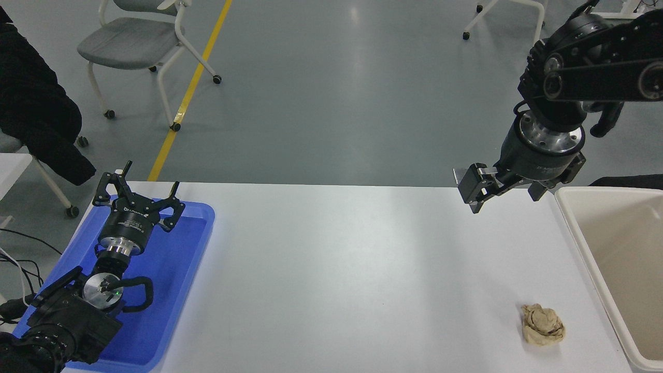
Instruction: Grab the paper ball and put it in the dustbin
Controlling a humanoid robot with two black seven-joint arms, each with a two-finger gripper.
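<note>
Paper ball [542, 325] on table (beside dustbin [580, 243]), well below raised right claw [500, 192].

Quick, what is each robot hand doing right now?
Left gripper: open, empty, over the blue tray.
Right gripper: cannot tell if open; holds nothing, paper ball lies on the table.

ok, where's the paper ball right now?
Head view: the paper ball lies on the white table, near right corner, just left of the dustbin, untouched.

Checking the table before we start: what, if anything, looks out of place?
Only the crumpled tan paper ball, lying loose on the white table just left of the cream-white plastic dustbin rather than inside it. Nothing looks spilled or damaged.
</note>
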